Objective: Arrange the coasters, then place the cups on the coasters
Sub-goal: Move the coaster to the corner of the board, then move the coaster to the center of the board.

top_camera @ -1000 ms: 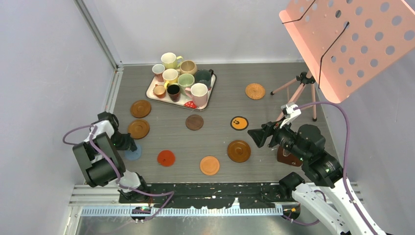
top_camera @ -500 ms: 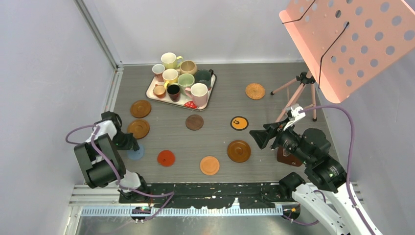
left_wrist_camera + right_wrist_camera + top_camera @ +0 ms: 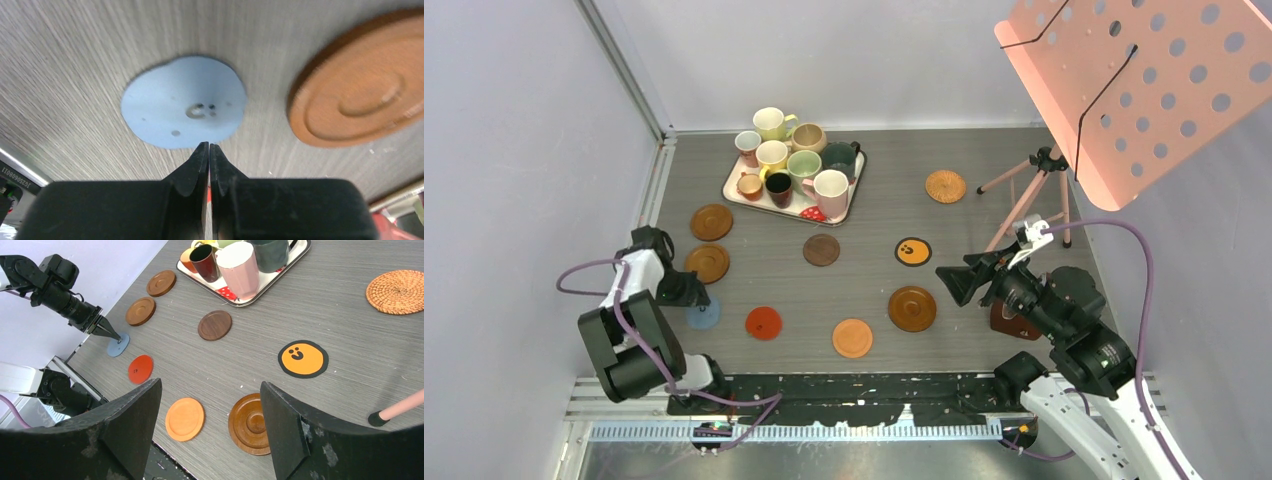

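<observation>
A: Well, the left fingers are pressing together into a single point, pinching nothing, and they are hanging at the 6 o'clock rim of the blue-grey coaster.

B: Are they touching it?

A: I am not managing to tell. From the right wrist they are looking tip-down on the disc or just over it. A brown wooden coaster is lying near, at its 3 o'clock in the left wrist view, with a strip of counter showing between them.

B: And the right fingers?

A: Standing spread wide, holding nothing, hovering above the counter at 2 o'clock of the rimmed brown coaster as seen from above.

B: Where are the cups sitting?

A: All crowding the strawberry tray at 11 o'clock of the counter, none on a coaster. The red coaster and orange coaster are lying along the near edge.

B: So what am I worrying about?

A: I am reading this as a nudge, not a pick. Closed tips on a thin flat disc could be skidding off the rim and scraping the counter, or driving the blue-grey coaster against its brown neighbour. Pressing too hard could be pinning it instead of sliding it. The right arm is also sitting close to the pink tripod, so a wide swing toward the tray could be clipping a leg.
</observation>
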Tool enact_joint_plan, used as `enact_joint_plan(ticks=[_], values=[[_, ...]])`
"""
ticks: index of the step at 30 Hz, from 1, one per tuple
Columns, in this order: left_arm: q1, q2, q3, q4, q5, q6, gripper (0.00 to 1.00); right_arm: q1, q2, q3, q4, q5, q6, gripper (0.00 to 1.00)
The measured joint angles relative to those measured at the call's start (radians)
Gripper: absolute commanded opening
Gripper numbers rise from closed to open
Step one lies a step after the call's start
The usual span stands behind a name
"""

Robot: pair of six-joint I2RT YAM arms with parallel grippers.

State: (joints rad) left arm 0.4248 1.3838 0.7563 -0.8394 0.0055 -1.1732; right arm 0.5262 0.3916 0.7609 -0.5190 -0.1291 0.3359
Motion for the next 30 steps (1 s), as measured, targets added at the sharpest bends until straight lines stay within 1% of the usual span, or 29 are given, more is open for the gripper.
enact_joint_plan(ticks=[3, 6, 10, 11, 15, 18, 22, 26, 29, 30], values=[[-0.035, -0.039, 0.054, -0.040, 0.000, 0.008, 0.08, 0.000, -0.001, 0.000, -0.001, -0.001, 0.006, 0.79], [-0.076, -0.088, 0.147, -0.060, 0.000, 0.025, 0.10, 0.000, -0.001, 0.000, -0.001, -0.006, 0.013, 0.79], [-0.126, -0.174, 0.174, -0.059, -0.009, 0.060, 0.20, 0.000, -0.001, 0.000, -0.001, -0.011, 0.026, 0.79], [-0.153, -0.198, 0.174, -0.059, -0.019, 0.085, 0.21, 0.000, 0.000, 0.000, -0.001, -0.012, 0.031, 0.79], [-0.302, -0.256, 0.191, -0.060, -0.045, 0.188, 0.23, 0.000, 0.014, -0.005, 0.000, -0.023, 0.044, 0.78], [-0.401, -0.262, 0.212, -0.059, -0.045, 0.269, 0.24, 0.000, 0.032, -0.011, 0.000, -0.031, 0.053, 0.78], [-0.562, -0.264, 0.217, -0.062, -0.047, 0.367, 0.24, 0.000, 0.055, -0.020, -0.005, -0.031, 0.060, 0.78], [-0.733, -0.257, 0.198, -0.053, -0.047, 0.417, 0.24, 0.000, 0.068, -0.028, -0.013, -0.029, 0.059, 0.78], [-0.819, -0.228, 0.150, -0.011, -0.019, 0.426, 0.23, 0.000, 0.074, -0.030, -0.021, -0.024, 0.059, 0.78], [-0.831, -0.214, 0.129, 0.010, -0.002, 0.426, 0.22, 0.000, 0.076, -0.031, -0.023, -0.021, 0.059, 0.78]])
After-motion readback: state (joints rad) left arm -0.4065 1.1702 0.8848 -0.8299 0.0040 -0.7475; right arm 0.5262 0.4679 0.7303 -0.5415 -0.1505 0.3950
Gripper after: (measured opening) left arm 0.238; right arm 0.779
